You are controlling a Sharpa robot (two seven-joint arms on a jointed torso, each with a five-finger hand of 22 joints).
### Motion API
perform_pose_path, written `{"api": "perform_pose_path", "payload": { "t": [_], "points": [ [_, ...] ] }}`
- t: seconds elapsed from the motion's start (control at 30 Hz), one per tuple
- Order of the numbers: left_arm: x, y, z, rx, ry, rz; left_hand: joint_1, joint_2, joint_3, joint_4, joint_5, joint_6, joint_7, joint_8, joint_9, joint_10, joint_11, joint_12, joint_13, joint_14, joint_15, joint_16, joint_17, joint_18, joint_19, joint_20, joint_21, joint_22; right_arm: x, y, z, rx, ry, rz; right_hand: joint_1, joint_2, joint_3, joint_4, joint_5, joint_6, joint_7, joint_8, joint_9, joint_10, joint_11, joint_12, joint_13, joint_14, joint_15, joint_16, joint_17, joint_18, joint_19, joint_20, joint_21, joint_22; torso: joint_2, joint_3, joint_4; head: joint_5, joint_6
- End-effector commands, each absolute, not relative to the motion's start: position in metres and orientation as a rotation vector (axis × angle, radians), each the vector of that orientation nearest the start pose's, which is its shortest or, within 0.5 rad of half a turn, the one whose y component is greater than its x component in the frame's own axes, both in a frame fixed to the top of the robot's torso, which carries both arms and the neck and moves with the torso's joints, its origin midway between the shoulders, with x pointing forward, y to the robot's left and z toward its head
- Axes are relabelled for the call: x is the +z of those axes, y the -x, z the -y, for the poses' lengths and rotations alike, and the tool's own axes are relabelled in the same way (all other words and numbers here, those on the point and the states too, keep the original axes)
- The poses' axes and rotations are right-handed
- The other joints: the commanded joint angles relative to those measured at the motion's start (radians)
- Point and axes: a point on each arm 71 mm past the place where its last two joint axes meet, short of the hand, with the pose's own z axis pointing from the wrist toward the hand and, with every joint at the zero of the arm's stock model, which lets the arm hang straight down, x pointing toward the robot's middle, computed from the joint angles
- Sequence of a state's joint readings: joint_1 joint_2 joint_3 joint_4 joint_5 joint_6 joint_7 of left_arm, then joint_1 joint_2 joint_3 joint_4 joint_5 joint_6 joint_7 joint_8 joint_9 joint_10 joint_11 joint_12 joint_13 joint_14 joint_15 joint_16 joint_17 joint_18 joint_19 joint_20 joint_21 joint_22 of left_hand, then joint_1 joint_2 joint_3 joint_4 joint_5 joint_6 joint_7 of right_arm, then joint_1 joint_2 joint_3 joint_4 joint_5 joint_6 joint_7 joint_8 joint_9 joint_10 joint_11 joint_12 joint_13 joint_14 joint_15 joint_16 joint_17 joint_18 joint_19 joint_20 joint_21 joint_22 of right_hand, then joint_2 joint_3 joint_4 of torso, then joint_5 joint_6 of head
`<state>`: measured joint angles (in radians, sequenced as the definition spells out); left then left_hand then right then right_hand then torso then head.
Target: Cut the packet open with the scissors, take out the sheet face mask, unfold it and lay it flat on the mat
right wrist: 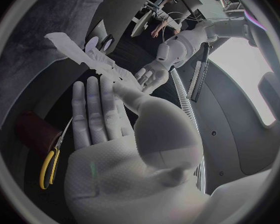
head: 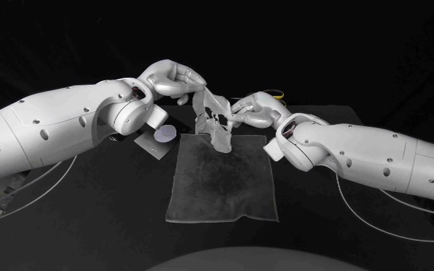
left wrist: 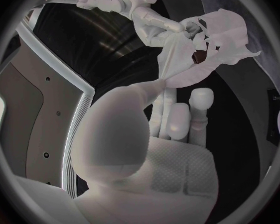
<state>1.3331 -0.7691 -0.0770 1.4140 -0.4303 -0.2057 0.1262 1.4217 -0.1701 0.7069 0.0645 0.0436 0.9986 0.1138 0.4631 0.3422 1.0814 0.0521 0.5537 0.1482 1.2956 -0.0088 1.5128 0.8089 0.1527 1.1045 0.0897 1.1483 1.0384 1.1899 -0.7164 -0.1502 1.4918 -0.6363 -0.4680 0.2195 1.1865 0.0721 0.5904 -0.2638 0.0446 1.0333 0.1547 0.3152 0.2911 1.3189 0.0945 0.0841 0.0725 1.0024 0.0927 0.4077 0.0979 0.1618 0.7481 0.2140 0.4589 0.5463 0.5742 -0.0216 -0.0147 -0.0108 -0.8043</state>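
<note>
The white sheet mask [head: 215, 120] hangs partly unfolded, its eye holes showing, above the far edge of the grey mat [head: 221, 186]. My left hand [head: 175, 80] pinches its upper left edge and my right hand [head: 252, 111] pinches its right side. In the left wrist view my left hand [left wrist: 159, 144] holds a corner of the mask [left wrist: 205, 55], with the right hand [left wrist: 157, 22] beyond. Seen from the right wrist, my right hand [right wrist: 112, 129] grips the mask [right wrist: 84, 55] opposite the left hand [right wrist: 154, 77]. The yellow-handled scissors [right wrist: 48, 167] lie on the table beside my right hand.
A silvery packet [head: 155, 142] lies off the mat's far left corner, under my left forearm. The yellow scissor handles [head: 278, 95] peek out behind my right hand. A dark red object [right wrist: 34, 129] stands near the scissors. Cables trail along both sides of the table.
</note>
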Motion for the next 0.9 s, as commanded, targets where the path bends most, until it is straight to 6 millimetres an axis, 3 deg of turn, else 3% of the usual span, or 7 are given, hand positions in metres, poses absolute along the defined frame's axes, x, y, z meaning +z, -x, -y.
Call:
{"api": "perform_pose_path", "payload": {
  "t": [0.03, 0.13, 0.53, 0.7, 0.9],
  "points": [
    [-0.1414, -0.5223, -0.1932, -1.293, 0.635, -1.721, -0.013, 0.001, 0.006, 0.0, 0.006, -0.003, 0.003, 0.006, 0.156, 0.005, -0.001, 0.0, 0.001, 0.008, -0.002, 0.003, 0.002, -0.008, 0.007, 0.002, 0.003, 0.002, -0.2201, -0.4725, 0.1514, 1.231, -0.497, -1.671, -0.001, -0.018, -0.009, -0.009, 0.003, 0.011, -0.004, 0.031, 0.031, 0.015, -0.003, 0.006, 0.002, 0.009, 0.0, 0.007, 0.003, 0.013, -0.007, -0.006, 0.008, 0.009, 0.0, -0.0001, 0.0002, 0.0, 0.001],
    [-0.1416, -0.5221, -0.1932, -1.291, 0.633, -1.725, -0.014, 0.0, 0.007, -0.001, 0.006, -0.003, 0.003, 0.006, 0.157, 0.006, -0.001, 0.0, 0.001, 0.009, -0.002, 0.003, 0.004, -0.008, 0.009, 0.002, 0.004, 0.004, -0.2203, -0.4725, 0.1518, 1.235, -0.509, -1.671, -0.006, -0.036, -0.025, -0.015, 0.003, 0.016, -0.009, 0.048, 0.046, 0.017, -0.006, 0.004, 0.003, 0.01, 0.0, 0.008, 0.006, 0.014, -0.011, -0.005, 0.008, 0.012, 0.0, -0.0001, 0.0006, -0.001, 0.001],
    [-0.1421, -0.5209, -0.1932, -1.286, 0.623, -1.74, -0.015, 0.0, 0.008, -0.002, 0.006, -0.003, 0.002, 0.006, 0.159, 0.006, -0.002, 0.0, 0.001, 0.011, -0.002, 0.003, 0.009, -0.009, 0.012, 0.001, 0.006, 0.006, -0.2224, -0.4753, 0.1572, 1.218, -0.555, -1.67, 0.011, -0.07, -0.065, -0.021, 0.003, 0.003, -0.011, 0.089, 0.09, -0.008, -0.003, -0.007, 0.002, -0.006, 0.003, 0.007, 0.016, 0.016, -0.021, 0.003, -0.01, 0.003, 0.0, 0.0, 0.0001, 0.001, 0.002],
    [-0.1421, -0.5196, -0.1914, -1.291, 0.612, -1.747, -0.015, 0.0, 0.009, -0.003, 0.006, -0.003, 0.002, 0.006, 0.16, 0.006, -0.002, -0.001, 0.002, 0.012, -0.002, 0.003, 0.011, -0.009, 0.014, 0.001, 0.008, 0.008, -0.2253, -0.4771, 0.1597, 1.202, -0.57, -1.698, 0.001, -0.11, -0.1, -0.019, 0.003, -0.055, 0.01, 0.087, 0.101, -0.059, 0.019, -0.012, -0.002, -0.046, 0.017, 0.011, 0.026, 0.017, -0.033, 0.016, -0.051, -0.025, 0.0, 0.0, -0.0004, 0.0, 0.003],
    [-0.1417, -0.5183, -0.1901, -1.296, 0.602, -1.752, -0.016, 0.0, 0.011, -0.005, 0.006, -0.003, 0.002, 0.006, 0.162, 0.006, -0.002, -0.001, 0.002, 0.014, -0.003, 0.003, 0.014, -0.01, 0.015, 0.001, 0.009, 0.009, -0.2284, -0.4786, 0.1611, 1.197, -0.572, -1.732, -0.02, -0.137, -0.131, -0.014, 0.003, -0.114, 0.032, 0.103, 0.12, -0.108, 0.04, -0.009, -0.004, -0.089, 0.033, 0.023, 0.039, 0.017, -0.044, 0.031, -0.091, -0.055, 0.0, -0.0003, -0.0001, -0.001, 0.004]
  ]
}}
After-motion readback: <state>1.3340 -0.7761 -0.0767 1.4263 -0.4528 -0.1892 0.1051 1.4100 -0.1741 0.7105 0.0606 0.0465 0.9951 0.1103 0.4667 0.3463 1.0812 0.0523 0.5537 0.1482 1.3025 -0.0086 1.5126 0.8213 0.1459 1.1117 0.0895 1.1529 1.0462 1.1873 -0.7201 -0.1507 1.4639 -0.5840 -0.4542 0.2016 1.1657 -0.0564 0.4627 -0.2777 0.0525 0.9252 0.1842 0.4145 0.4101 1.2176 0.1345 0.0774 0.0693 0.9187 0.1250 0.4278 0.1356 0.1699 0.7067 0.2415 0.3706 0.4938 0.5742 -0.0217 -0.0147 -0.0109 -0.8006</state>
